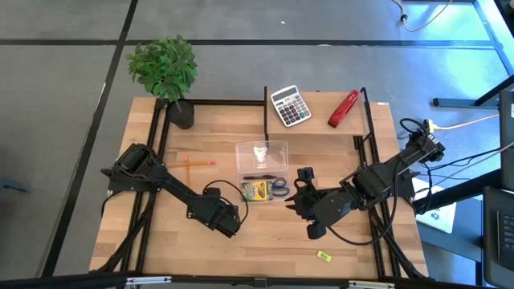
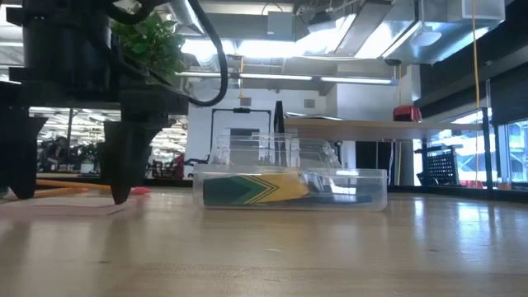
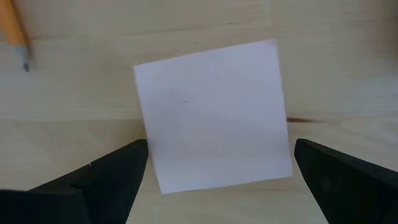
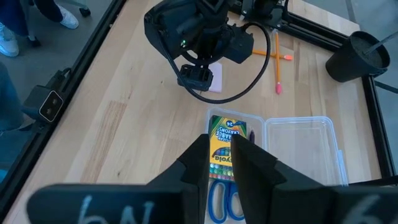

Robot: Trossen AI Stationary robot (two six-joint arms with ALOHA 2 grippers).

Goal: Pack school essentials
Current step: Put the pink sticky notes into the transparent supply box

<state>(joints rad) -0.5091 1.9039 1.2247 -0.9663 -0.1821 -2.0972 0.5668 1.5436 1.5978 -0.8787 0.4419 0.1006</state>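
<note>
- Two dark fingers of the left gripper (image 3: 214, 180) stand wide apart at either side of the pink square note pad (image 3: 214, 115), which lies flat on the table (image 3: 74, 87) between them; neither finger touches it.
- Beside that pad, well off to one side, the tip of a thin orange pencil (image 3: 15, 31) shows at the edge of the left wrist view.
- From above, the left gripper (image 1: 227, 221) hangs over the front-left part of the table (image 1: 241, 257), just left of the clear plastic box (image 1: 262, 170), and hides the pad beneath it.
- Two thin orange pencils (image 1: 193, 162) lie crossed behind the left arm, apart from the box.
- Inside the box's front half lie the green-yellow crayon box (image 1: 255, 191) and the blue-handled scissors (image 1: 279, 188), side by side.
- Over that front half hovers the right gripper (image 4: 219, 162), its fingers nearly together with only a narrow gap; it grips nothing.
- Near the front edge, a tiny yellow piece (image 1: 324, 256) lies alone, well away from both claws.
- At the back sit a grey calculator (image 1: 290, 106), a red stapler (image 1: 343, 109) and a potted plant (image 1: 166, 74).
</note>
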